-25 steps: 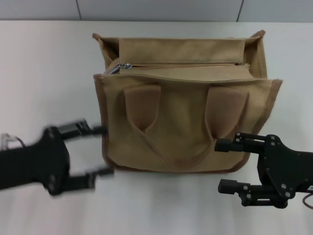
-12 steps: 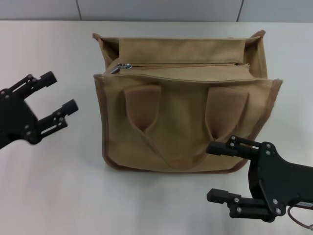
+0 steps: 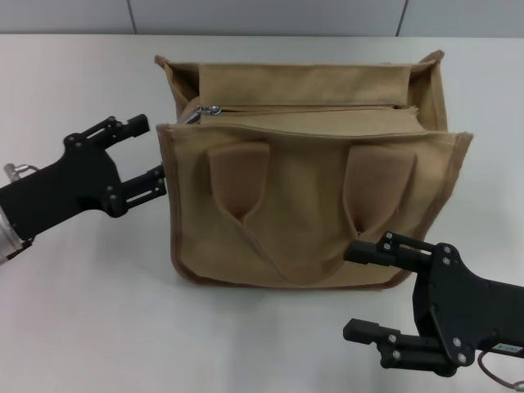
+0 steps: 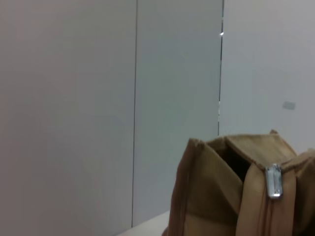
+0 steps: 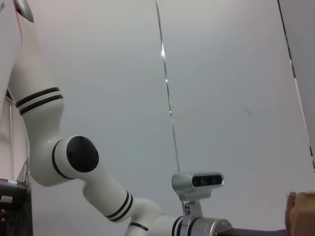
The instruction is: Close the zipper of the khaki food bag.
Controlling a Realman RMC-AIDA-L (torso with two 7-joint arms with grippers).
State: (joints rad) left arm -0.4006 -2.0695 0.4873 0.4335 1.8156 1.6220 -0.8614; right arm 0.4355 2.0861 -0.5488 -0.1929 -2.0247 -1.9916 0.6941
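Presently, approach stage.
Left gripper (image 3: 151,151): fingers apart, beside the khaki food bag (image 3: 307,172), near the pull tab (image 3: 209,110) end, likely lining up.
Zipper (image 3: 307,107): across bag top, centre table.
Right gripper (image 3: 360,288): spread, near front corner, idle.

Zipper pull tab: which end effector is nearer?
Left. The left end effector is open beside the bag's end near the pull tab; the right end effector is open at the bag's front bottom corner.
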